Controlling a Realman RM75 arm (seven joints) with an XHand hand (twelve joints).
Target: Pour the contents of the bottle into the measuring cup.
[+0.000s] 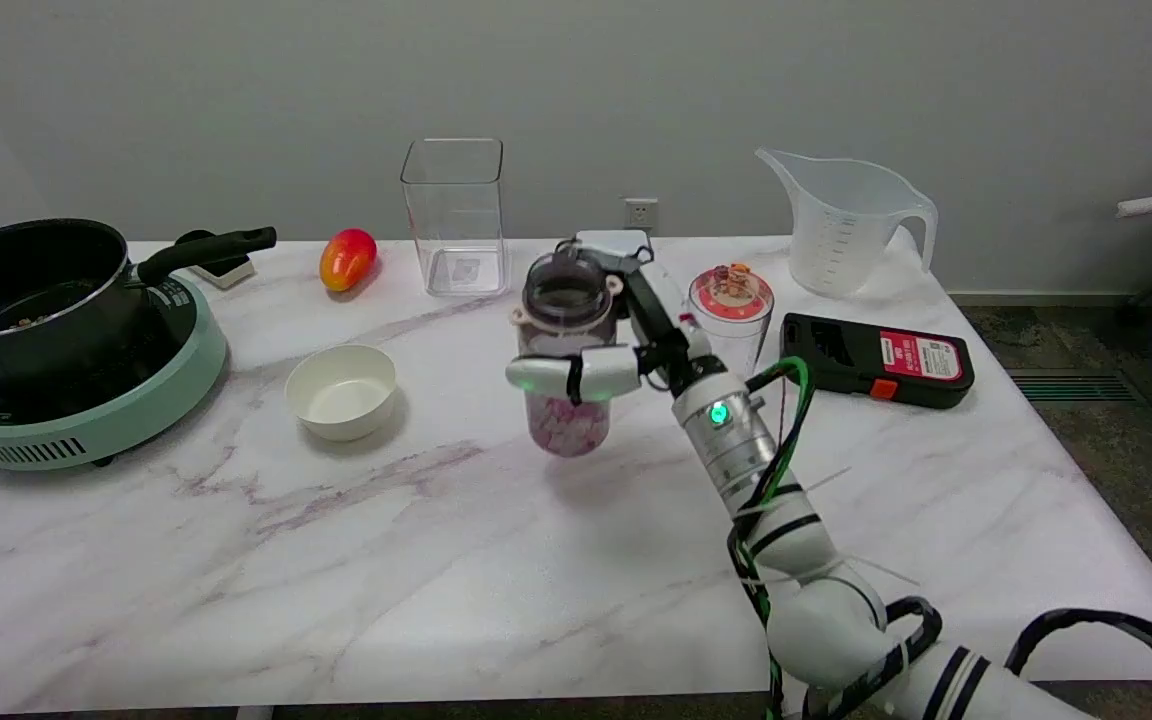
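A clear bottle (566,400) with an open dark mouth and pink-white pieces inside hangs upright just above the table's middle. My right hand (626,345) grips it around the middle, fingers wrapped across its front. The measuring cup (848,225), clear plastic with a spout and handle, stands empty at the back right, well apart from the bottle.
A clear square container (454,215) and a red-yellow mango (347,258) stand at the back. A white bowl (342,390) sits left of the bottle. A black pot (31,285) rests on a green cooker (86,410). A lidded cup (731,310) and black device (876,360) lie right.
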